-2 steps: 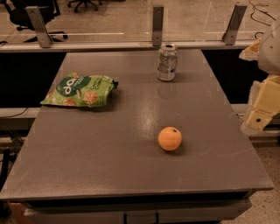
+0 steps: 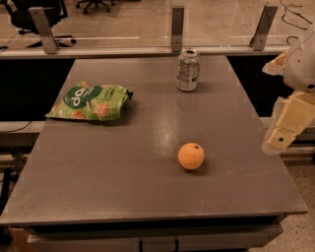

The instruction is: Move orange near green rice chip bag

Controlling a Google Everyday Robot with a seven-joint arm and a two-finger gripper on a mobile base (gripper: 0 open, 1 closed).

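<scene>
Beyond the far edge of the counter (image 2: 123, 197) runs a low rail with three metal posts (image 2: 177, 27), and past it a pale floor where the bases of office chairs (image 2: 93, 5) show at the top. Its grey matte top carries three things. In the far half, toward the left edge, lies the green rice chip bag (image 2: 91, 102), flat and crinkled, with its white logo and pictures of tan round chips facing up. A silver soda can (image 2: 188, 70) stands upright close to the far edge, a little right of the middle. The orange (image 2: 191, 156) sits alone on the bare surface in the near half, right of centre and roughly in line with the can; its dark stem dot faces up and to the right. It is well apart from the bag, which lies diagonally away toward the far left corner, and nothing touches it. The cream-coloured gripper (image 2: 278, 140) hangs just off the right edge of the counter, about level with the orange and well apart from it, tilted so its lower end points down toward the near left. Whether it is spread wide or drawn narrow cannot be told from this side
</scene>
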